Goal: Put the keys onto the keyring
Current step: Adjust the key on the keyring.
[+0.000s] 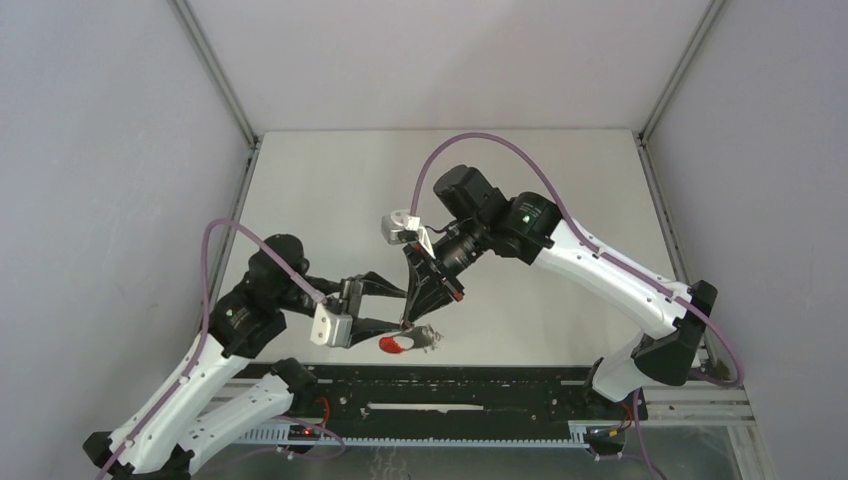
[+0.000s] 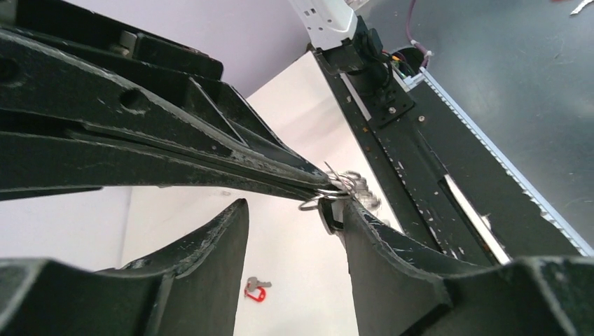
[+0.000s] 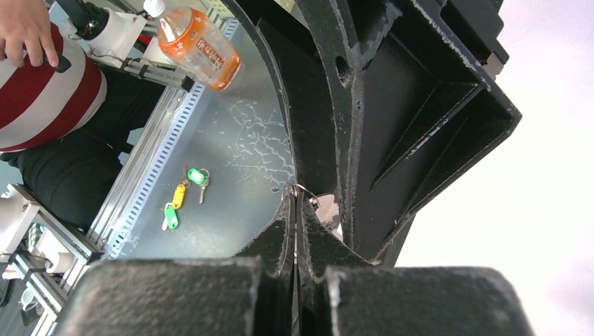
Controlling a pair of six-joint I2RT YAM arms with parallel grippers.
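My right gripper (image 1: 408,322) (image 3: 295,192) points mostly sideways with its jaws pressed together on the keyring (image 2: 319,201) (image 3: 300,187), a thin wire ring at its tips. A bunch of silvery keys (image 2: 356,186) (image 1: 428,338) hangs at that ring. My left gripper (image 1: 402,308) (image 2: 294,206) is open and straddles the right gripper's tips. The ring and a flat dark piece (image 2: 328,215) sit just beside its right finger (image 2: 382,259); I cannot tell whether they touch. Below, on the white table (image 2: 301,280), lies a red tag (image 2: 256,292) (image 1: 397,345) with one key (image 2: 260,282).
A black rail (image 1: 450,385) runs along the table's near edge, under both grippers. Beyond the edge, in the right wrist view, keys with green and yellow tags (image 3: 183,198) lie on a grey metal surface. An orange bottle (image 3: 199,45) and a person in a striped shirt (image 3: 42,98) are there too.
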